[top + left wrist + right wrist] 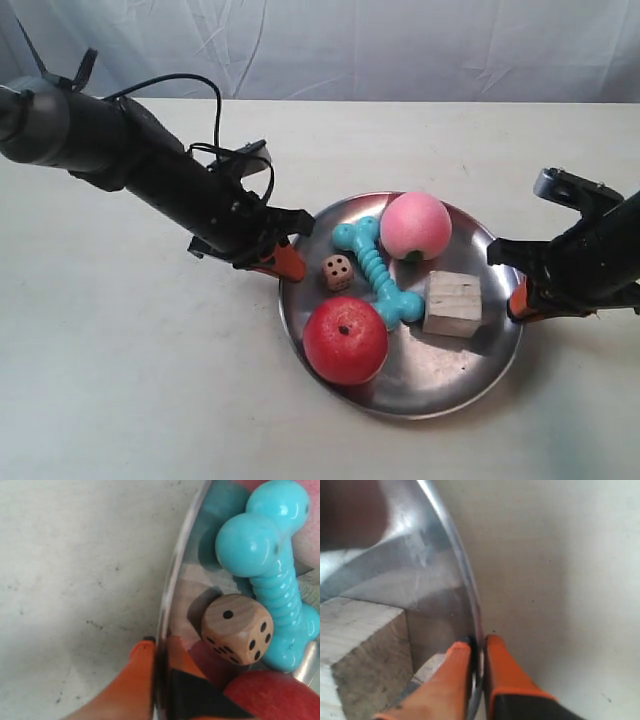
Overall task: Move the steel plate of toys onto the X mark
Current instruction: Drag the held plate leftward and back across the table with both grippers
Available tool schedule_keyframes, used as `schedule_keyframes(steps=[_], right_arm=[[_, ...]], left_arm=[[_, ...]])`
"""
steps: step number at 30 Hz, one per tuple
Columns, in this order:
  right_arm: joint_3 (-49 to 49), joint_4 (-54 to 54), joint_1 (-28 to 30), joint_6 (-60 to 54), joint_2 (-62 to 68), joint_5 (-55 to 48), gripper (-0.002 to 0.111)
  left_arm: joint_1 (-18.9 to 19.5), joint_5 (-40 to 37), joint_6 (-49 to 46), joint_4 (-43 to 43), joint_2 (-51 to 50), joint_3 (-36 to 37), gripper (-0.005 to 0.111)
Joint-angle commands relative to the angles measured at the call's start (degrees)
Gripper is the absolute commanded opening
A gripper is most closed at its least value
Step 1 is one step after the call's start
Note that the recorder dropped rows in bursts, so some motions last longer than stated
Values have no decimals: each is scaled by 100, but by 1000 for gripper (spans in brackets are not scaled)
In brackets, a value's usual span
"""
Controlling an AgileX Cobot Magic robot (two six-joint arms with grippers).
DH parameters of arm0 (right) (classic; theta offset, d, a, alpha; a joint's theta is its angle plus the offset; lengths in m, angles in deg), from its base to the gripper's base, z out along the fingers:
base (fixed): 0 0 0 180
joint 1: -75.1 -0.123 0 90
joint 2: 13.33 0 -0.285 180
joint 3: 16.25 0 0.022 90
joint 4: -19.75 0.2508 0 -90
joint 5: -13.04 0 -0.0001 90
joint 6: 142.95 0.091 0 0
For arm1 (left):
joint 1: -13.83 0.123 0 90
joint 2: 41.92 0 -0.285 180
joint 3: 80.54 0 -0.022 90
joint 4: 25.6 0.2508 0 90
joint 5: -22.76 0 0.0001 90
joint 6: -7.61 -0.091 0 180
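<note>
Wrist views: left hand (157,646), right hand (477,642) pinch plate (173,582).

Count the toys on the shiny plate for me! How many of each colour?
Red: 1, the apple
Pink: 1, the peach
Turquoise: 1, the bone
Pale wood: 2, the cube and the die
Total: 5 toys on the steel plate

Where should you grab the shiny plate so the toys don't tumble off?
Take the steel plate by its thin raised rim, pinching two opposite edges from the outer sides. It is too wide for one gripper, and the toys fill the middle. The left gripper and right gripper pinch the rim that way.
</note>
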Motion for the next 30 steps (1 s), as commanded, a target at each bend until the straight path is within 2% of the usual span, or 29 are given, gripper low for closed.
schedule_keyframes(steps=[1, 6, 17, 21, 24, 27, 30], right_arm=[[446, 672, -266, 34, 299, -454, -1], [994, 891, -876, 55, 802, -454, -1], [2995, 903, -1894, 631, 2043, -611, -1], [3772, 903, -2195, 775, 2537, -747, -1], [4192, 892, -2414, 797, 2873, -735, -1], [4468, 881, -2539, 808, 3128, -642, -1], [4589, 881, -2586, 914, 3328, -642, -1]], left_arm=[[51, -628, 331, 176, 19, -218, 0], [560, -908, 343, 350, 42, -242, 0], [2244, -746, 333, 395, 252, -232, 0], [2548, -611, 290, 478, 252, -208, 0], [2668, -258, 290, 903, 252, -208, 0], [2669, 99, 301, 1396, 252, -208, 0], [2669, 166, 301, 1421, 243, -208, 0]])
